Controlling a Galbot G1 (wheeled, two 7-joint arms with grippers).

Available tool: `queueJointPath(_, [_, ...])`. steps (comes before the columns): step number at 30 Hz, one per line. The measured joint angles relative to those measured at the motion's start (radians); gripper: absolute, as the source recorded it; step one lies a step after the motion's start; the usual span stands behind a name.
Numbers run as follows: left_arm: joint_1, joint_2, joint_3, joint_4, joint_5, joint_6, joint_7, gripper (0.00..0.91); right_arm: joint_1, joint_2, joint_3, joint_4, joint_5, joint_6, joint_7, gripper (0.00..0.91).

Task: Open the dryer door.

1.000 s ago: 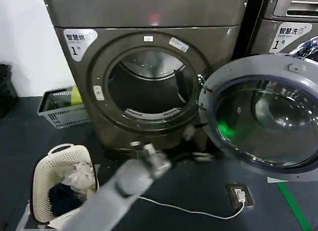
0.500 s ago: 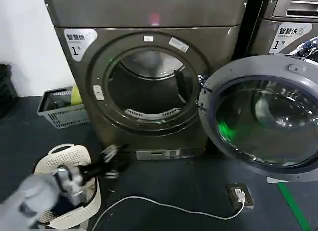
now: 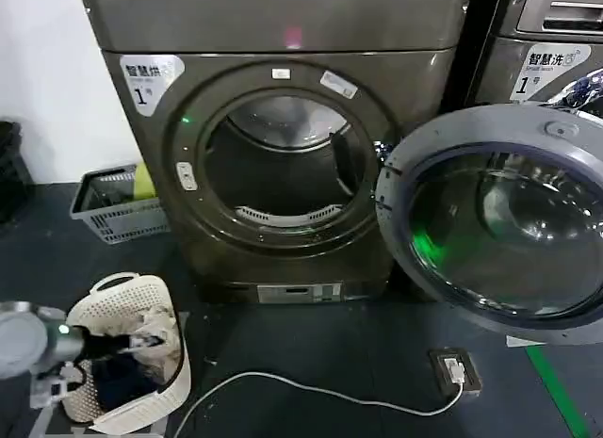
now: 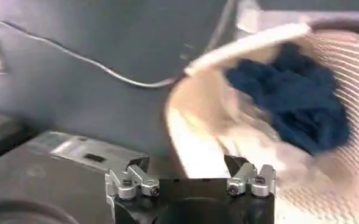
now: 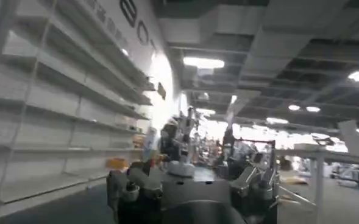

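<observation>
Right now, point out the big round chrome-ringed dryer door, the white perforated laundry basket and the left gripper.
dryer door [image 3: 490, 221], head view, on its dark tinted glass, swung open.
white perforated laundry basket [image 3: 174, 348], head view, on its right wall.
left gripper [image 4: 190, 178], left wrist view, midway between its open fingertips.

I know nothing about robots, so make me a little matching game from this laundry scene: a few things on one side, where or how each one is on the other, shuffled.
Things:
1. dryer door
2. white laundry basket
3. grey crate
4. left claw

Places or states:
A. on the floor left of the dryer, by the white wall
B. swung wide open to the right of the drum
C. over the white laundry basket, low at the left
D. on the floor in front of the dryer, holding dark blue and pale clothes

Pairs: 1-B, 2-D, 3-A, 4-C
</observation>
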Motion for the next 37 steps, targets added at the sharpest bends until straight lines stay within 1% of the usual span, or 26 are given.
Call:
queueJointPath(3, [0.007,0.017,0.015,-0.002,0.040,0.000,0.000,0.907,0.000,0.003,0.013,-0.015,-0.002,-0.020,0.017,0.907])
queueJointPath(8, [0.009,0.034,0.031,0.000,0.062,0.001,0.000,0.907,-0.003,0.008,0.032,-0.044,-0.001,-0.015,0.047,0.907])
queueJointPath(15, [0.010,0.034,0.035,0.030,0.077,0.002,-0.002,0.907,-0.009,0.004,0.058,-0.084,-0.001,0.013,0.041,0.907])
queueJointPath(20, [0.011,0.036,0.036,0.040,0.094,0.002,-0.002,0.907,-0.017,-0.003,0.081,-0.117,0.006,0.048,0.018,0.907])
queueJointPath(37, [0.014,0.038,0.038,0.050,0.090,0.003,0.000,0.907,-0.015,-0.002,0.095,-0.146,0.005,0.037,0.009,0.907])
